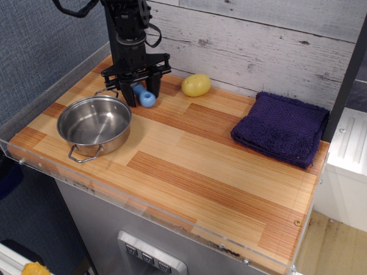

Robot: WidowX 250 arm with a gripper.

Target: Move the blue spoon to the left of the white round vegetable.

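The blue spoon (146, 97) lies on the wooden table, its thick light-blue handle pointing toward the front right; its grey bowl is hidden by the gripper. The white round vegetable (196, 85), a pale yellow egg-shaped toy, rests by the back wall to the right of the spoon. My gripper (142, 91) is low over the table with its black fingers on either side of the spoon. The jaws look parted and the spoon seems to rest on the wood.
A steel pot (94, 123) with two handles stands just in front and left of the gripper. A folded dark blue towel (281, 129) lies at the right. A clear rim edges the table (189, 166); the plank wall is close behind.
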